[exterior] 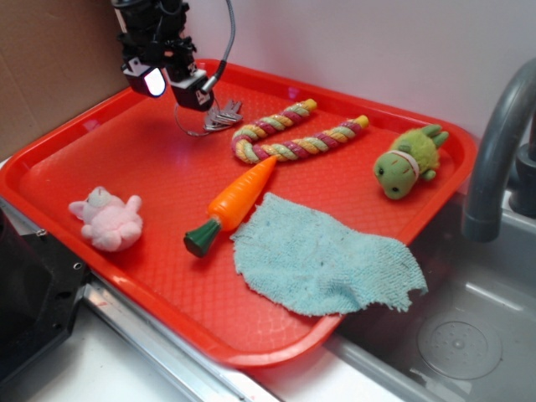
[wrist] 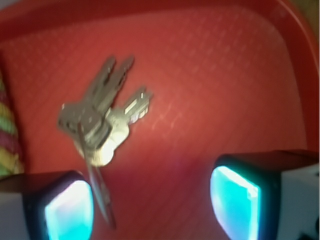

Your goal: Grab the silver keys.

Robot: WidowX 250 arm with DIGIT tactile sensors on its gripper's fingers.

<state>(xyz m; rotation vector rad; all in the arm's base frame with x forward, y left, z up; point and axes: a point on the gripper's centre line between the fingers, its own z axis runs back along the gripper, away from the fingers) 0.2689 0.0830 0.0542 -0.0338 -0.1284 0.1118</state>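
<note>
The silver keys (exterior: 221, 116) lie on the red tray (exterior: 117, 159) near its far edge, just left of the rope toy. In the wrist view the silver keys (wrist: 102, 117) fan out ahead of the fingers, and the thin ring runs back down beside the left pad. My gripper (exterior: 174, 86) hovers just left of and above the keys, open, with bare tray between its glowing pads. In the wrist view the gripper (wrist: 152, 202) shows both pads wide apart; the left pad (wrist: 67, 210) sits close to the ring, and nothing is held.
On the tray also lie a striped rope toy (exterior: 289, 134), a toy carrot (exterior: 234, 201), a pale blue cloth (exterior: 322, 255), a pink plush (exterior: 109, 219) and a green plush (exterior: 408, 161). A grey faucet (exterior: 494, 159) and sink stand at the right.
</note>
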